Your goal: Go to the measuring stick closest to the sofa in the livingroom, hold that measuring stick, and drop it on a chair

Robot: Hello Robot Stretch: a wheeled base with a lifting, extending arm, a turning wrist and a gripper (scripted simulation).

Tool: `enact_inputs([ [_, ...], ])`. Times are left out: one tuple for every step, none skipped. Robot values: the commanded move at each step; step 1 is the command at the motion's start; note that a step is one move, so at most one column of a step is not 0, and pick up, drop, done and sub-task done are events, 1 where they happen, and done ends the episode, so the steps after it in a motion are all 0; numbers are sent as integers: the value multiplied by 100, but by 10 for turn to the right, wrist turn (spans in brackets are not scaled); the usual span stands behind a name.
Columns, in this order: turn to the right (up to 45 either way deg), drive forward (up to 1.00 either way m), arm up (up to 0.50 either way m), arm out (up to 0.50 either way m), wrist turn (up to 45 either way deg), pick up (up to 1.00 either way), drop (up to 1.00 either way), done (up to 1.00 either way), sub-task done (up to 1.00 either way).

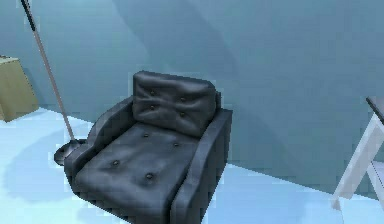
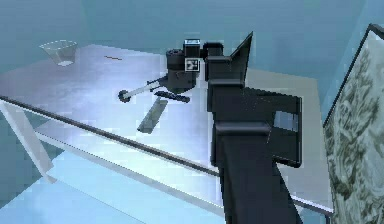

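Measuring stick (image 2: 153,112): flat grey strip on the metal table (image 2: 70,95).
It lay just beside the gripper (image 2: 135,93), toward the table's near edge; whether the gripper held anything could not be told. A clear bowl (image 2: 60,47) stood well apart from the gripper, at the far corner.

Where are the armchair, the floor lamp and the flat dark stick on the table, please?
armchair (image 1: 150,165): forward view, on the seat cushion.
floor lamp (image 1: 50,80): forward view, on the thin pole.
flat dark stick (image 2: 152,113): arm side view, on the middle of its length.
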Motion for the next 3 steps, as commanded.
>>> enact_inputs([
  [0,0,0,0,60,0,0,0,0],
  [0,0,-16,0,0,0,0,0,0],
  [0,0,0,0,0,100,0,0,0],
])
